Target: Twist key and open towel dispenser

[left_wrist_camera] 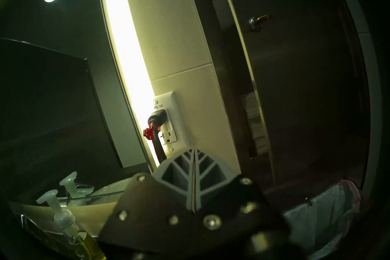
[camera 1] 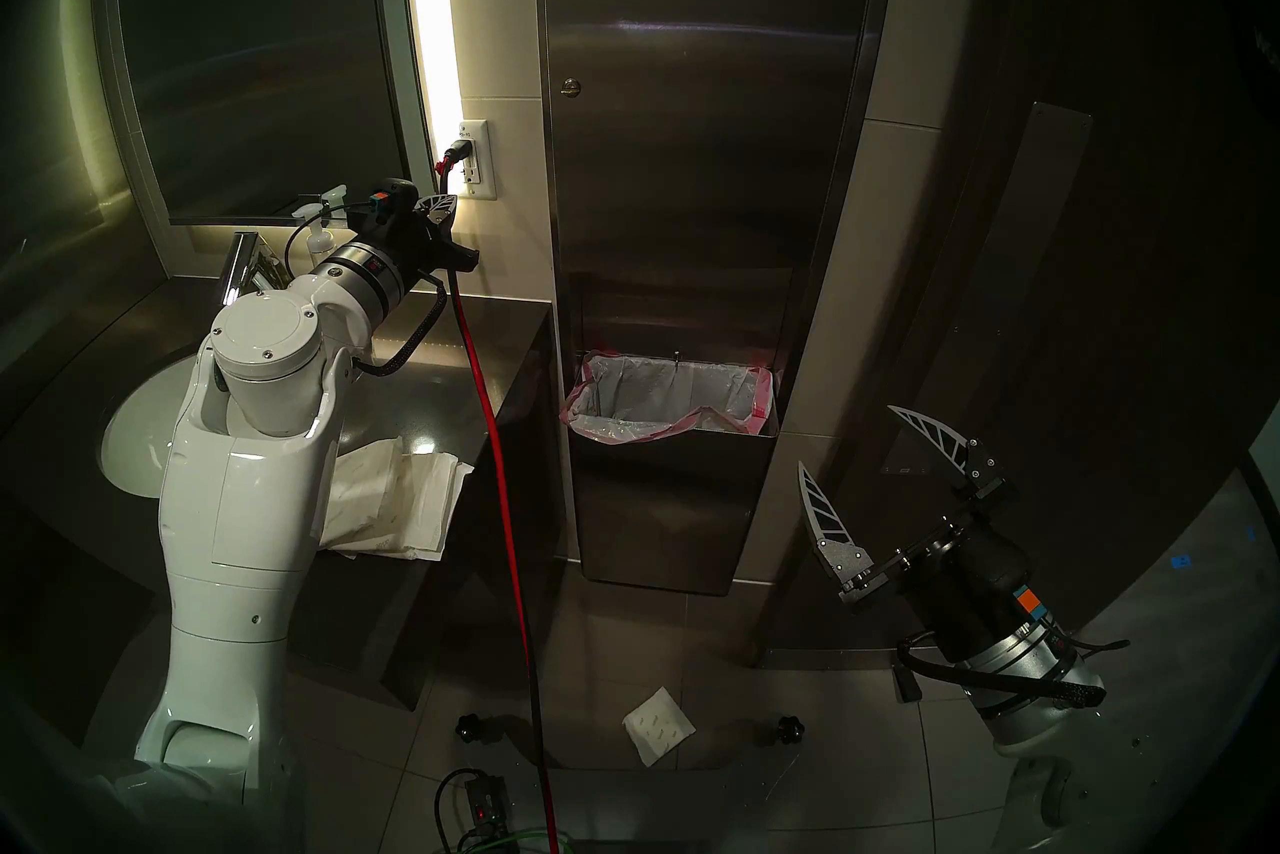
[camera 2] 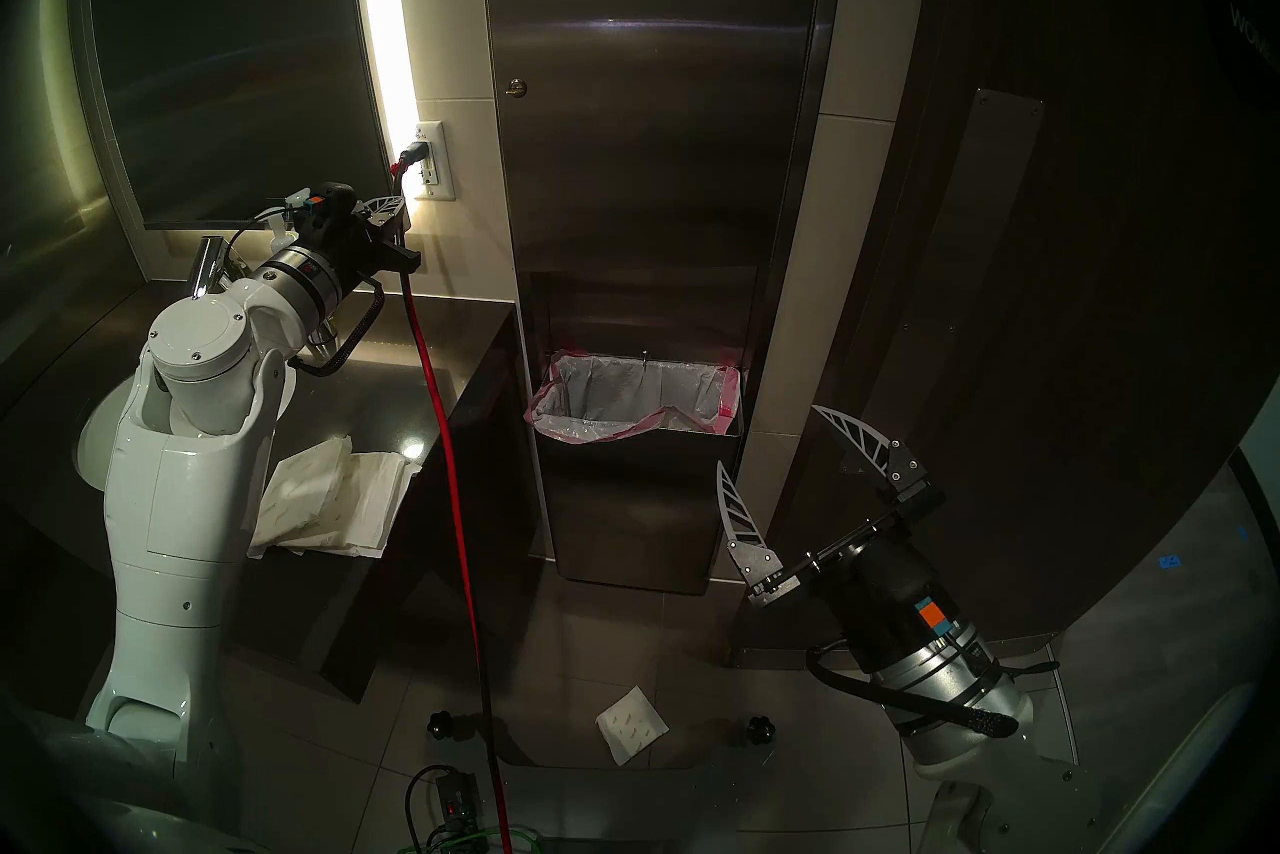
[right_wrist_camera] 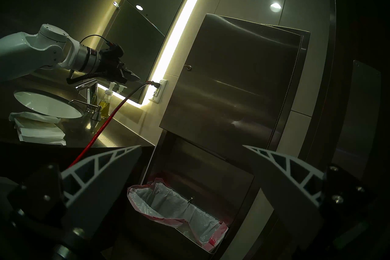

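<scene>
Dim washroom walls surround me, lit by one bright strip beside the mirror (camera 1: 256, 48). My left gripper (left_wrist_camera: 193, 153) hangs above the counter (camera 1: 443, 374) near its back right corner, just in front of the wall socket (camera 1: 474, 159), its fingers pressed together with nothing between them. My right gripper (camera 1: 873, 457) waits low at the right, beside the waste bin (camera 1: 675, 485), fingers spread wide and empty. I see the towel dispenser (camera 1: 706, 90) set in the wall right of the counter, its door standing slightly ajar in the wrist views, white towels showing in the gap. Its key (left_wrist_camera: 264, 18) sticks out of the round lock near the door's left edge, well apart from both grippers. Folded paper towels (camera 1: 395, 499) lie at the counter's front edge.
</scene>
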Robot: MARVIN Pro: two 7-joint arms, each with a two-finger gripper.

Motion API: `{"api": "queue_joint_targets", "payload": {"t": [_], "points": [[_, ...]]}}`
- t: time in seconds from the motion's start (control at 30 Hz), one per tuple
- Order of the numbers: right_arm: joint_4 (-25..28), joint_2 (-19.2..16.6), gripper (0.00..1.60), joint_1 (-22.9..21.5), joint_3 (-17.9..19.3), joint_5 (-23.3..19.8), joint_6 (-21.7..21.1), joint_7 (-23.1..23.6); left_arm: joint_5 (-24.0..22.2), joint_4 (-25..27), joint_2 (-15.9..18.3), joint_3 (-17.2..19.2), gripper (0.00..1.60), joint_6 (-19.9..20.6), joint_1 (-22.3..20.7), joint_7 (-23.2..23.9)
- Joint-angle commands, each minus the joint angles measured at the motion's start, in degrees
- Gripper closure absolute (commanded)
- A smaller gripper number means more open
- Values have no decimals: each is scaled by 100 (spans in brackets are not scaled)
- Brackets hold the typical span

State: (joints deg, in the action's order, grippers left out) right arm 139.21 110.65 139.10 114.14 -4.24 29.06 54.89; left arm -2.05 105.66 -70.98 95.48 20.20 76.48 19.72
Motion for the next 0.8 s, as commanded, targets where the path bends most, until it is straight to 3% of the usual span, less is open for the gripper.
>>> {"api": "queue_joint_targets", "payload": {"t": [0.0, 0.27, 0.77], "points": [[79, -13, 0, -10, 4, -14, -6, 5, 45, -279, 272, -96, 160, -347, -467, 256], [79, -8, 0, -11, 4, -12, -5, 7, 192, -922, 365, -373, 160, -615, -969, 396], [79, 3, 0, -12, 3, -7, -1, 9, 350, -1528, 278, -729, 160, -998, -1618, 520]]}}
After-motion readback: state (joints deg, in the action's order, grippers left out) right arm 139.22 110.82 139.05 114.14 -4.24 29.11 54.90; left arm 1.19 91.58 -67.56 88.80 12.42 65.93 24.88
